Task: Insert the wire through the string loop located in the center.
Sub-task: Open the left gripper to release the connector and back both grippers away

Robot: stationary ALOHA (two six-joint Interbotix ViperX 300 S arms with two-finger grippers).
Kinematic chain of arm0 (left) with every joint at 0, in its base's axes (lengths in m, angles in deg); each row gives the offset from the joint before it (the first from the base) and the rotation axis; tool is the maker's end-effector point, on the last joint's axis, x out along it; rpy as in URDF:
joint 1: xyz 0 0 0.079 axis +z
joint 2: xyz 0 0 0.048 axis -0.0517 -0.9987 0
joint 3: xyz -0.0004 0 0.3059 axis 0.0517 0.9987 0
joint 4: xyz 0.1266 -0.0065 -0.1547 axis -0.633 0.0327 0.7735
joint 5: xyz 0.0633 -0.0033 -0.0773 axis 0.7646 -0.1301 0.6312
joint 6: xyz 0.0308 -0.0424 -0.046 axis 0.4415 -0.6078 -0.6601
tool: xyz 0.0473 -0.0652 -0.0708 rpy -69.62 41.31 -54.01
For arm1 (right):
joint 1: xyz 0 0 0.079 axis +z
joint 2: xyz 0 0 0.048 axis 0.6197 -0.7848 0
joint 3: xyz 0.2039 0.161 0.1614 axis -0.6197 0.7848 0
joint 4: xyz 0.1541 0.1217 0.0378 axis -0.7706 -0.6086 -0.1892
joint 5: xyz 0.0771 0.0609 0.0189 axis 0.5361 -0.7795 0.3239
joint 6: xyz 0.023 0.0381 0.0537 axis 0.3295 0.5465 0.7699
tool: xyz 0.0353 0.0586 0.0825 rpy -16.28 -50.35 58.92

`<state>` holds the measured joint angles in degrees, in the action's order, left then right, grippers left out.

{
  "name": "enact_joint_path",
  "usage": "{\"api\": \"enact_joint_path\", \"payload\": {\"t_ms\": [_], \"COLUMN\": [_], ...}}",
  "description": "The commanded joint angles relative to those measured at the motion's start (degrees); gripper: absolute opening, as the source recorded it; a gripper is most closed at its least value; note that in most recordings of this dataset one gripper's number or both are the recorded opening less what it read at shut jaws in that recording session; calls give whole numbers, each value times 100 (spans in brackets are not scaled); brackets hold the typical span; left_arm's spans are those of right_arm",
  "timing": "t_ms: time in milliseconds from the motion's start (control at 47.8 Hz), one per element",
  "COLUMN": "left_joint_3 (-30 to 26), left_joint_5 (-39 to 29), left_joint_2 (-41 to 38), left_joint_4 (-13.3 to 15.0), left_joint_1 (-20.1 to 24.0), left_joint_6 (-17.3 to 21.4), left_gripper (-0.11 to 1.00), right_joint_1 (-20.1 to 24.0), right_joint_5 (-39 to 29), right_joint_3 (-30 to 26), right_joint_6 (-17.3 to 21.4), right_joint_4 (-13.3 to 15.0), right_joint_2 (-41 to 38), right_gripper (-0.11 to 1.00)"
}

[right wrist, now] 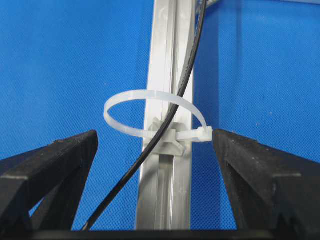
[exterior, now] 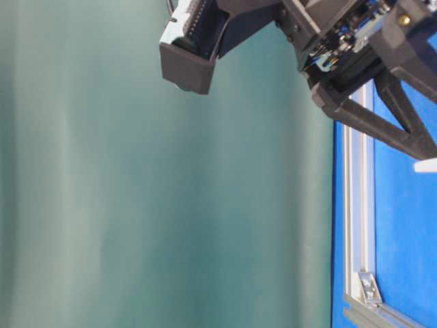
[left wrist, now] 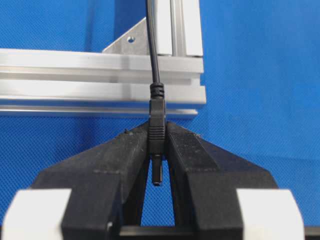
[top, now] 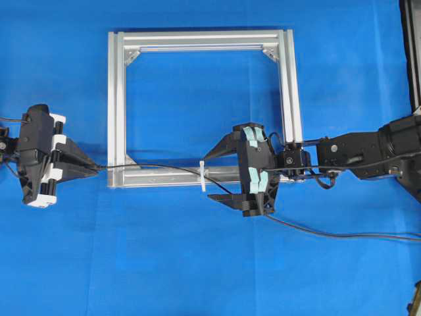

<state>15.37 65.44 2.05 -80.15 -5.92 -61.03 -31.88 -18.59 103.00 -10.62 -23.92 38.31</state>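
Overhead, I see my left gripper (top: pixel 89 166) off the aluminium frame (top: pixel 116 99)'s left corner, the wire (top: pixel 158 167) running right along the bottom bar through the string loop (top: pixel 202 176), where my right gripper (top: pixel 220 176) waits, spread wide and empty. The table-level view shows arm housings. My left wrist view shows fingers clenched on the plug (left wrist: pixel 156 127). My right wrist view shows the cable already inside the loop. My worry: pulling too hard could drag the thin tie sideways or slip the plug.

Brushed aluminium frame (top: pixel 287 85), white plastic loop (right wrist: pixel 154 116), matt wire (top: pixel 158 167).
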Motion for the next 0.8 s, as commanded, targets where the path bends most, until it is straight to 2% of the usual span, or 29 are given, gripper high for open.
{"api": "enact_joint_path", "payload": {"t_ms": [0,21,63,251,314,440,628,774], "left_joint_3": [-62,-70,-79,-70,-62,-79,-167,-299], "left_joint_5": [-26,-35,-44,-44,-44,-44,-88,-404], "left_joint_2": [44,44,44,53,62,79,220,580], "left_joint_4": [-18,-18,-18,-18,-18,-18,-18,-18], "left_joint_1": [-18,-18,-26,-18,0,9,18,26], "left_joint_6": [-18,-18,-35,-26,-26,-26,-9,18], "left_gripper": [8,10,19,76,88,83,84,84], "right_joint_1": [-9,-9,-9,-9,-9,-9,-9,-9], "right_joint_5": [26,26,26,26,26,18,-211,-431], "right_joint_3": [-97,-105,-97,-105,-105,-114,-114,-97], "right_joint_6": [-9,0,-9,0,-9,-9,-9,-70], "right_joint_4": [9,9,9,9,9,9,9,9], "right_joint_2": [88,88,88,88,88,97,281,571], "right_gripper": [88,88,88,88,88,88,88,88]}}
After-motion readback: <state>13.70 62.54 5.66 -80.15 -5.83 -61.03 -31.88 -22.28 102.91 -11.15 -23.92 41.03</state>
